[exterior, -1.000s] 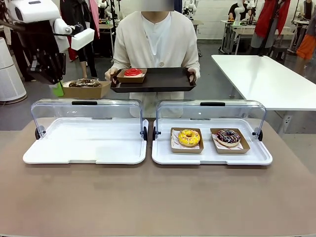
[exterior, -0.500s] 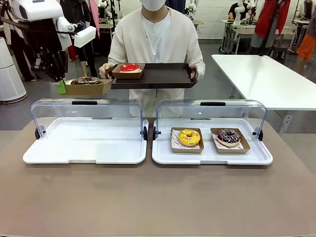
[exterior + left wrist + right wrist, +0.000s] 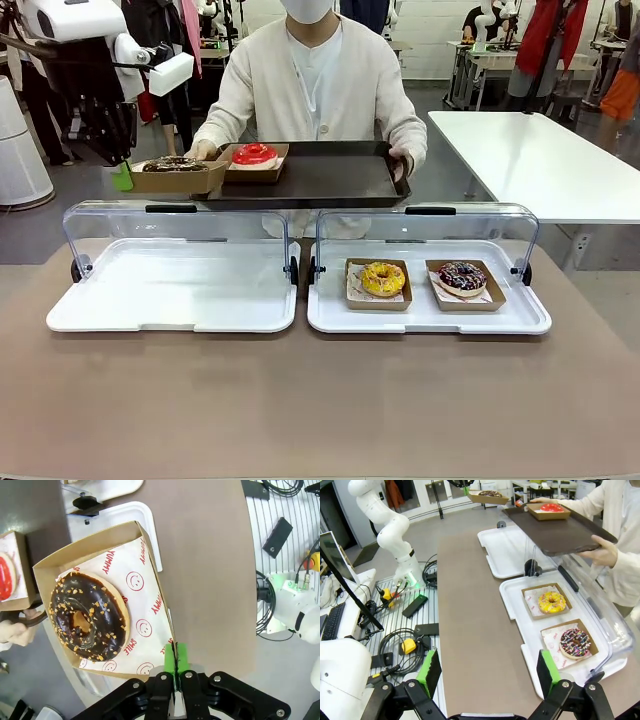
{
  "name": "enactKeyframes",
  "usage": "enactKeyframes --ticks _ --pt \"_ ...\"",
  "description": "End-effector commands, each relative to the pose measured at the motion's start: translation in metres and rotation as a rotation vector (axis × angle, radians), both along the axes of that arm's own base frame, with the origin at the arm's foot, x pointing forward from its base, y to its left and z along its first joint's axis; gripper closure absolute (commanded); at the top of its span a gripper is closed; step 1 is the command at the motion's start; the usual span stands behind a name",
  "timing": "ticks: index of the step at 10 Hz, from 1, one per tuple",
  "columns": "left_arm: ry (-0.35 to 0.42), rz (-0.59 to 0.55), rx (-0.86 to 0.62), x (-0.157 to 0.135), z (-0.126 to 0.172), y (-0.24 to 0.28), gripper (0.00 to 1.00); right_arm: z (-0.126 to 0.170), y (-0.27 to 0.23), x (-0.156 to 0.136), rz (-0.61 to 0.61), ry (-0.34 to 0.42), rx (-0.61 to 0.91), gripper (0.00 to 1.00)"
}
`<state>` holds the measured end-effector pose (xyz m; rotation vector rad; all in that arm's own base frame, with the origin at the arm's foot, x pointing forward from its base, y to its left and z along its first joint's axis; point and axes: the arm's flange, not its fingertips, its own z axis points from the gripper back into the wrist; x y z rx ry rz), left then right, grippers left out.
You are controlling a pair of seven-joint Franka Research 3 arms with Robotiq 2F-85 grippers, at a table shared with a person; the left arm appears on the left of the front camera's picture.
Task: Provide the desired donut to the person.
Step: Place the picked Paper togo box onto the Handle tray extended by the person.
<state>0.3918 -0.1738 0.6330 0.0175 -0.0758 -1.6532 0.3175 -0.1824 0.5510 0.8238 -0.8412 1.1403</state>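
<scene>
Between my left jaws [image 3: 175,666] I see the edge of a brown box [image 3: 150,587], pinched tight. Just past the jaws, inside that box, sits the chocolate donut [image 3: 89,616]. Beyond it the person [image 3: 318,80] holds a dark tray [image 3: 320,175] touching the box. My right jaws [image 3: 485,672] are spread wide, grasping nothing, above the desk [image 3: 480,625].

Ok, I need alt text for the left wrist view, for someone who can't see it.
The left gripper has its jaws shut on the rim of a brown cardboard tray holding a chocolate-glazed, nut-sprinkled ring donut on white printed paper, held in the air beside the person's dark tray.
</scene>
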Motion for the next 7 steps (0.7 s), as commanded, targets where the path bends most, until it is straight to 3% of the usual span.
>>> enactKeyframes --ticks 1,7 --pt "-0.004 0.001 0.003 -0.0038 0.0002 0.0005 1.00 0.0001 0.0005 -0.0001 0.004 -0.006 0.011 0.00" --pt "-0.004 0.001 0.003 -0.0038 0.0002 0.0005 1.00 0.0001 0.0005 -0.0001 0.004 -0.006 0.011 0.00"
